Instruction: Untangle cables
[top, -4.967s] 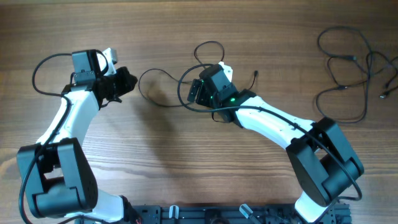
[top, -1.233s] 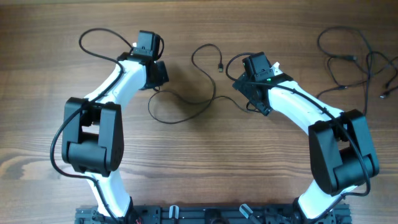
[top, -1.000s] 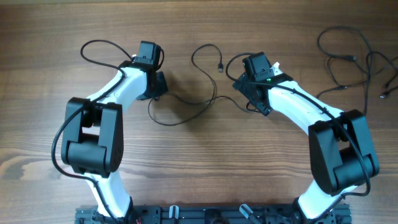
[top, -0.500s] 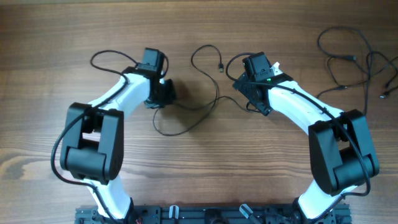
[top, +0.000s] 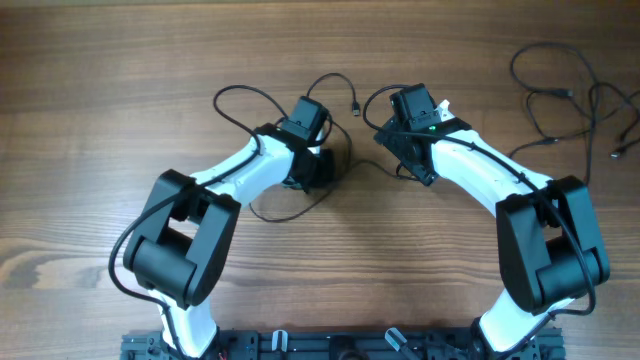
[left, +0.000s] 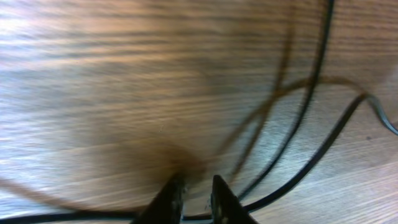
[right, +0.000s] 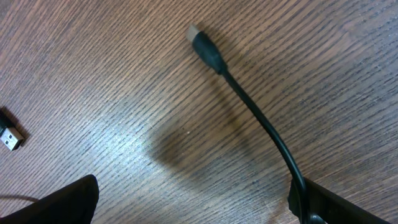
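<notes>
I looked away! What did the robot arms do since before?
The left gripper swept from the left side to the middle, its fingers now slightly open. The right gripper shifted right early, then stayed put, open. The cable pile at the far right never moved.

Two arms (top: 235, 175) (top: 480, 165) and two groups of cables (top: 336, 74) (top: 548, 95), centre and far right

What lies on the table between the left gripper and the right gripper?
In the overhead view, one strand of the thin black cable runs between the left gripper and the right gripper; a plug lies just beyond that gap.
</notes>
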